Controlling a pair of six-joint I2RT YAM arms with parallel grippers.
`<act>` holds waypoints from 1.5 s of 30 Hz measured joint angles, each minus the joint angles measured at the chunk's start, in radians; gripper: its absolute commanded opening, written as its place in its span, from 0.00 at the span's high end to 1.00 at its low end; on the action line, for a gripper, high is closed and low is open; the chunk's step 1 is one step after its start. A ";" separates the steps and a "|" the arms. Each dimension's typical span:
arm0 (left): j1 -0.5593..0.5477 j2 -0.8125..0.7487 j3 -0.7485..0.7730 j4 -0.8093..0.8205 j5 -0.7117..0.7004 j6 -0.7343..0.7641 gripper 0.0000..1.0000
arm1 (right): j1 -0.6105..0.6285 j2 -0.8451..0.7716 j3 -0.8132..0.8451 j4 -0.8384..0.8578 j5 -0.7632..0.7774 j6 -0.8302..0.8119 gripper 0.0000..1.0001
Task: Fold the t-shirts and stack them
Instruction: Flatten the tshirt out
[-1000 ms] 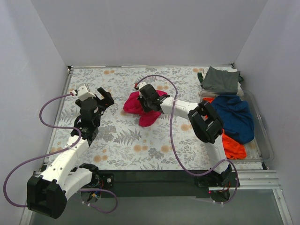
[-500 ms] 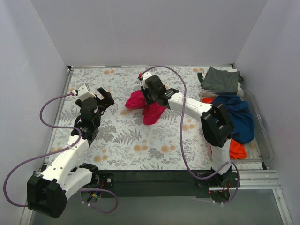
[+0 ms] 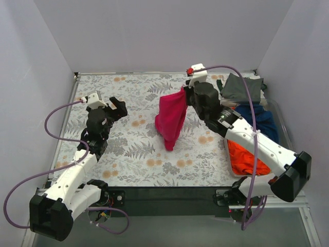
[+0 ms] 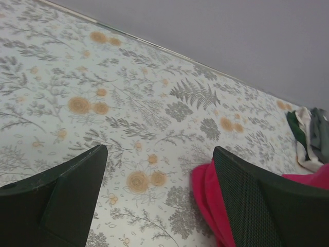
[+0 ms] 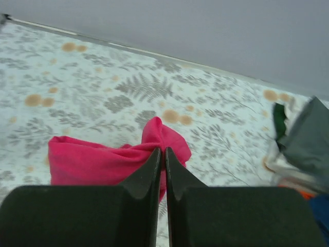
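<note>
Over tablecloth [image 3: 133, 154]: right arm [image 3: 247, 136] outstretched, pinching pink t-shirt [image 3: 171, 117].

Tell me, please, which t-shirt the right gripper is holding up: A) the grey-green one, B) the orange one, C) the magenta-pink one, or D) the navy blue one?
C: the right gripper is pinched shut on the magenta-pink t-shirt, which hangs from it.

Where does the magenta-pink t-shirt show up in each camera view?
Top external: the magenta-pink t-shirt is at centre, hanging from the right gripper.
Left wrist: lower right.
Right wrist: lower centre, pinched between the fingers.
Shared landmark: the dark grey-green t-shirt, to its right in every view.
</note>
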 measured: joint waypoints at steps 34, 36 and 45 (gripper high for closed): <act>-0.324 0.734 0.109 0.175 0.365 -0.085 0.41 | -0.196 -0.085 -0.430 -0.005 0.085 0.134 0.99; -0.324 0.745 0.109 0.192 0.361 -0.091 0.41 | -0.196 -0.087 -0.430 -0.004 0.078 0.134 0.99; -0.323 0.826 0.148 0.262 0.362 -0.116 1.00 | -0.196 -0.101 -0.444 0.004 0.066 0.132 0.99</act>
